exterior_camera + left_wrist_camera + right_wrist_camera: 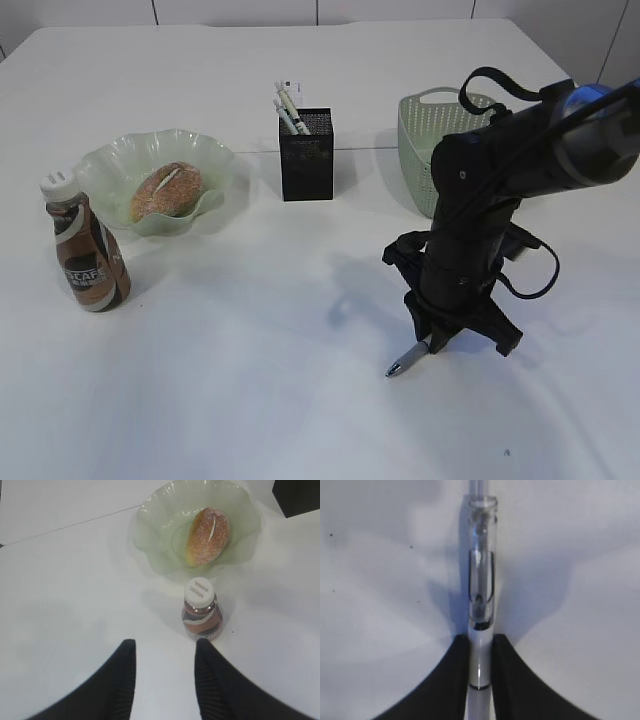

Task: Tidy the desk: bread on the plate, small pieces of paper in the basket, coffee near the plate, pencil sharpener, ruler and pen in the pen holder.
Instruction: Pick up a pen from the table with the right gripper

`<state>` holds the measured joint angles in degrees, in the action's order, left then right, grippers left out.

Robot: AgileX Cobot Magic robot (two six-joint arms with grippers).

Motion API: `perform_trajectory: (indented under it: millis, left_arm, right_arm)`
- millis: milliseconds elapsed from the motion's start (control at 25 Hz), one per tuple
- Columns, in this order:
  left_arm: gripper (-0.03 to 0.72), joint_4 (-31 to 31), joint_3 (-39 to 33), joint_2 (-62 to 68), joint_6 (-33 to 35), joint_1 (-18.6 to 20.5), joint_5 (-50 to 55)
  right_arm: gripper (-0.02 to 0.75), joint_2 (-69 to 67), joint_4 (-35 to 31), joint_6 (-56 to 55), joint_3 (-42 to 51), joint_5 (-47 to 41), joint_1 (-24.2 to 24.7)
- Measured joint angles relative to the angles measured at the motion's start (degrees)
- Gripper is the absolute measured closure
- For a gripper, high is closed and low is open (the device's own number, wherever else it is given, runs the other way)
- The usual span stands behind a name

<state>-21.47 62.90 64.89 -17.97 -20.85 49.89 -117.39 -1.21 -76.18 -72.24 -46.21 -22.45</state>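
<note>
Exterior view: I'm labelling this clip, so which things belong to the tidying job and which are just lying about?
Job:
bread on plate
coffee bottle
pen holder
basket
pen pinched in right claw

Lying about:
nothing visible; left claw empty.

White pen with clear clipped cap, pinched between the black gripper fingers, over white table.

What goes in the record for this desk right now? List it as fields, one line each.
bread: on the green plate
coffee bottle: upright beside the plate
pen holder: holds pens already
basket: right of the holder
right gripper: closed on a pen on the table
left gripper: open, empty, behind the bottle
</note>
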Motion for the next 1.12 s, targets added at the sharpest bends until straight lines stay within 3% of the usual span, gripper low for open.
perform_trajectory:
  millis: [360, 560, 1120]
  left_arm:
    - [0.414, -0.09, 0.0, 0.0, 0.0, 0.0, 0.09]
    - [0.414, -0.09, 0.0, 0.0, 0.0, 0.0, 0.09]
    - [0.414, 0.22, 0.0, 0.0, 0.0, 0.0, 0.09]
  right_arm:
    - [0.626, -0.26, -0.38, 10.88, -0.61, -0.95, 0.0]
    - [0.626, -0.56, -0.48, 18.35, -2.13, -6.14, 0.0]
    - [0.627, -0.59, -1.41, 44.78, -16.64, -20.27, 0.0]
